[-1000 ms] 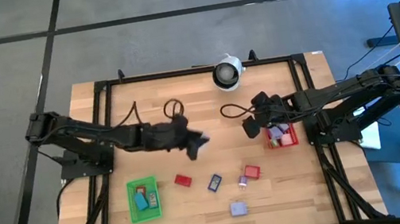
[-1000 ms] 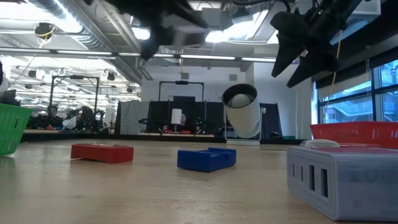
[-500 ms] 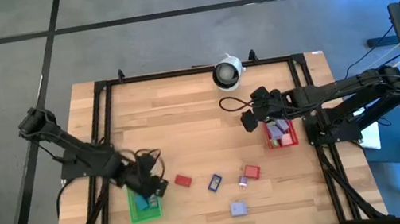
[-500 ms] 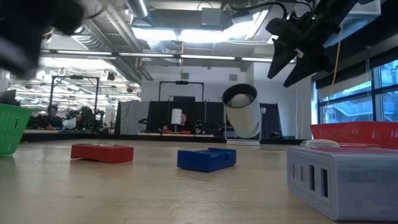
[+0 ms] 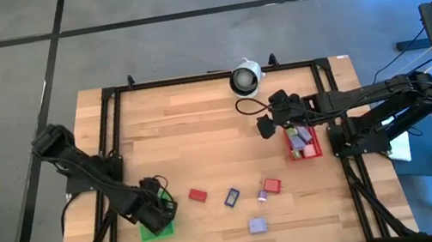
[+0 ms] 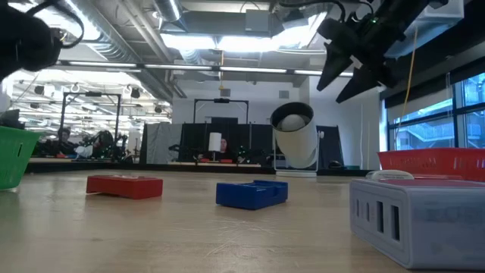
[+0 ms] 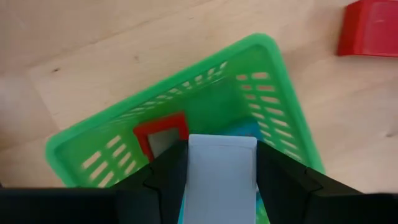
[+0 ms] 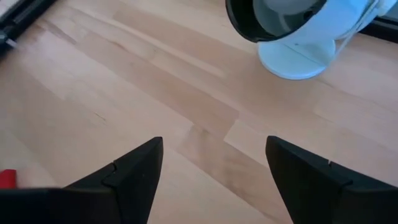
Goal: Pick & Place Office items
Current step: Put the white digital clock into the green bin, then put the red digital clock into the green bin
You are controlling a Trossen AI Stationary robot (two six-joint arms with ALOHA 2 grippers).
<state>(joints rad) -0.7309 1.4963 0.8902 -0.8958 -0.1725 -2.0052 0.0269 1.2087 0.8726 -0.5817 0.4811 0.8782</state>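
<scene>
Office items: a pale block (image 7: 221, 177) clamped in the left gripper (image 7: 217, 186) over the green bin (image 7: 87, 146).
You release next; the right gripper (image 8: 214, 163) waits, fingers apart.

arms: dark, jointed | cables: black loops | fingers (image 8: 134, 169): dark, wedge-shaped

Left arm: reaches from the left edge toward the near-left part of the surface, bent at the elbow, wrist pitched down. Left gripper (image 5: 158, 214): low, fingers (image 7: 163, 182) clamped on a pale blue-white block (image 7: 221, 174) lying between them. Right arm: extends in from the right edge, raised. Right gripper (image 5: 267, 124): held high, fingers (image 8: 134, 167) spread wide, nothing between them.
</scene>
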